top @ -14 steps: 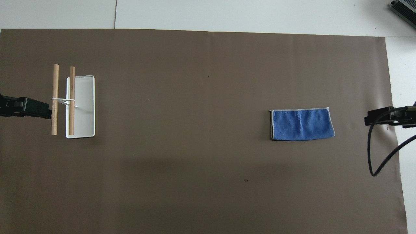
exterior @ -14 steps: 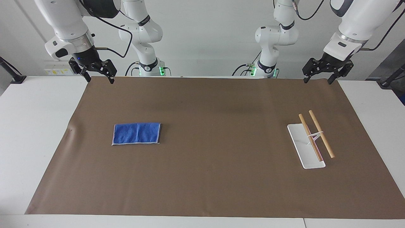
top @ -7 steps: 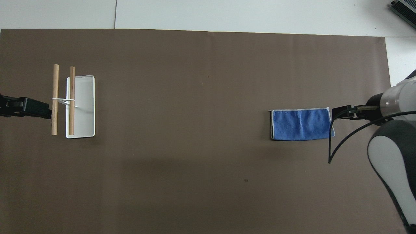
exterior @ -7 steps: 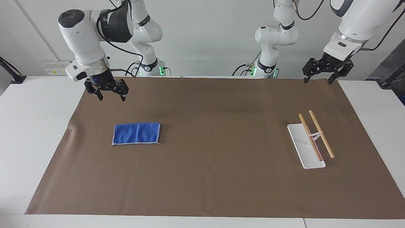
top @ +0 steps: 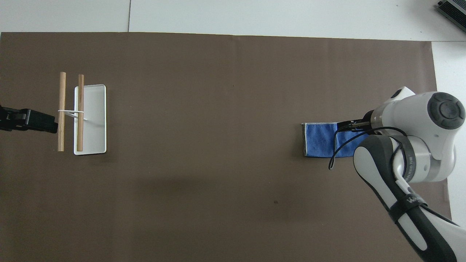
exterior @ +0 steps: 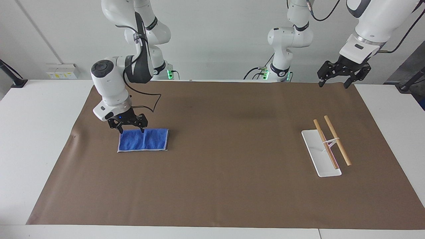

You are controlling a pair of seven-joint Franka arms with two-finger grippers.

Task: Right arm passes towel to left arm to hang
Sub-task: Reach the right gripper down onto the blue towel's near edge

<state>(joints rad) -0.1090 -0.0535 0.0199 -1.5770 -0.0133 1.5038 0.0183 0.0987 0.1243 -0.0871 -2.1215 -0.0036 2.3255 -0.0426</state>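
Observation:
The blue towel lies flat and folded on the brown mat, toward the right arm's end of the table; it also shows in the overhead view. My right gripper is open and low over the towel's edge nearest the robots, with the fingertips still well clear of the cloth. In the overhead view the right gripper and its arm cover part of the towel. My left gripper is open and empty, and waits raised over the mat's edge at the left arm's end of the table; it also shows in the overhead view.
A rack with a white flat base and two raised wooden rods stands toward the left arm's end of the table; its base and rods show from overhead. The brown mat covers most of the white table.
My right arm has swung out from the mat's edge and come down over the towel's edge nearest the robots. The towel, the rack and the left arm have not moved.

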